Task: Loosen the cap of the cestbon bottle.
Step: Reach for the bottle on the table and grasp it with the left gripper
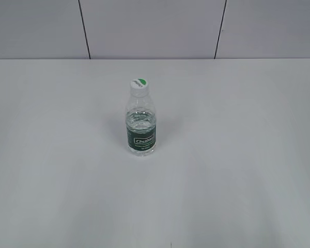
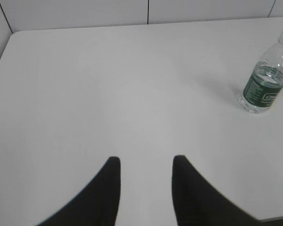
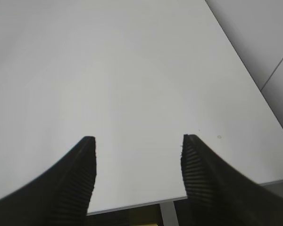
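Evidently awaiting a grip, the cestbon bottle (image 1: 141, 121) stands upright, cap (image 1: 138, 84) on, while both empty grippers, left (image 2: 146, 165) and right (image 3: 138, 143), gape apart near the table (image 1: 237, 170) edge.

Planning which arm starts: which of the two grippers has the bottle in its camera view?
The left gripper: its view shows the cestbon bottle at far right. The right gripper sees only bare table.
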